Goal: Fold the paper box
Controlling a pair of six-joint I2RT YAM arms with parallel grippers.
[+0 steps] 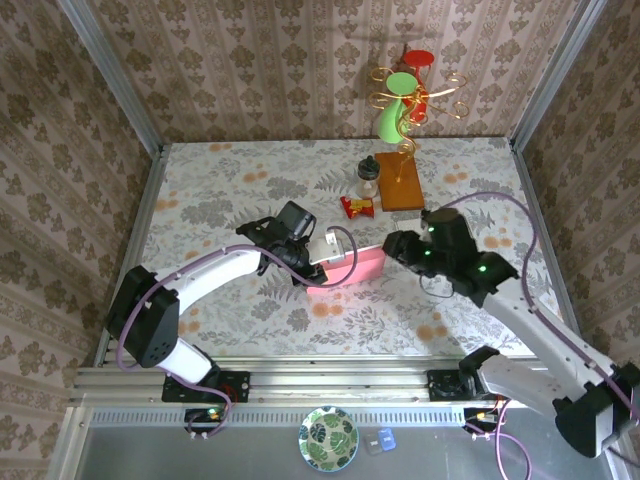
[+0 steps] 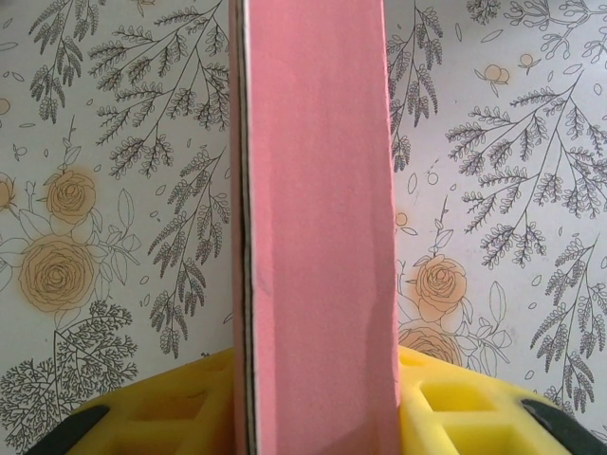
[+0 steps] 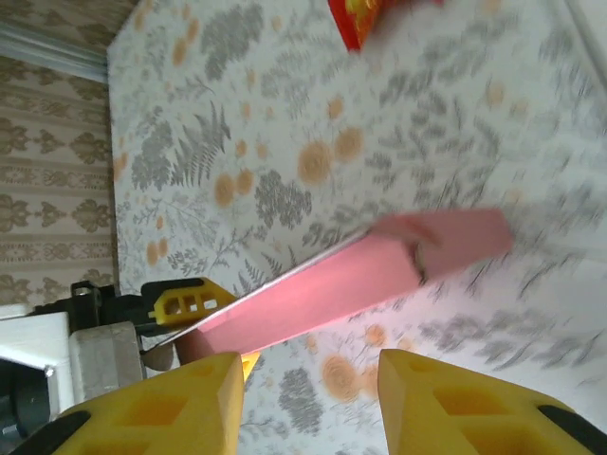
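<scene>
the box (image 1: 352, 268) sits at the middle of the table (image 1: 230, 180), its left end clamped between the left gripper's (image 1: 303, 266) jaws, likely to steady it while the right gripper (image 3: 308, 368), jaws apart and empty, lines up near the other end.

L gripper (image 2: 316, 384) | yellow fingers (image 2: 142, 412) pressed on both sides of paper box (image 2: 318, 218) | pink face to cam | floral tbl (image 2: 503, 190) behind
</scene>
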